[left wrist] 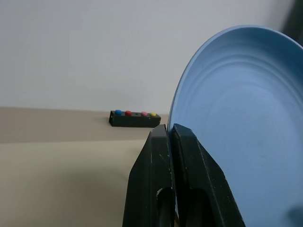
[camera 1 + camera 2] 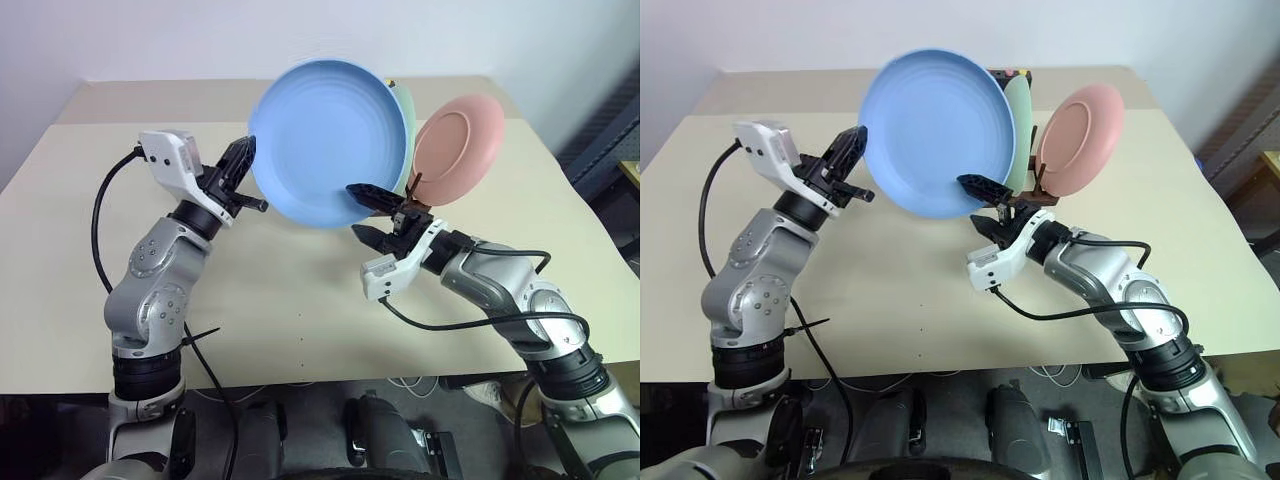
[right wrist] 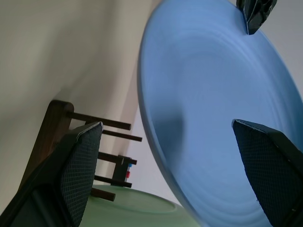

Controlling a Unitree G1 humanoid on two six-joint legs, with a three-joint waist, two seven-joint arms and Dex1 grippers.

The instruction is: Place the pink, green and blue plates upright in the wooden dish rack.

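Observation:
My left gripper (image 2: pixel 247 160) is shut on the left rim of the blue plate (image 2: pixel 325 140) and holds it upright above the table; the left wrist view shows both fingers (image 1: pixel 161 156) pinching the rim. My right gripper (image 2: pixel 365 213) is open, and the plate's lower right edge lies between its spread fingers (image 3: pixel 80 161). Just behind the blue plate, the green plate (image 2: pixel 1018 130) stands upright. Farther right, the pink plate (image 2: pixel 460 150) stands upright too. The wooden dish rack (image 3: pixel 52 132), with its dark pegs, shows under them, mostly hidden.
A small black box with coloured buttons (image 1: pixel 134 118) lies at the table's far edge behind the plates. The beige table (image 2: pixel 300 300) stretches bare in front of and between the arms. A white wall rises behind it.

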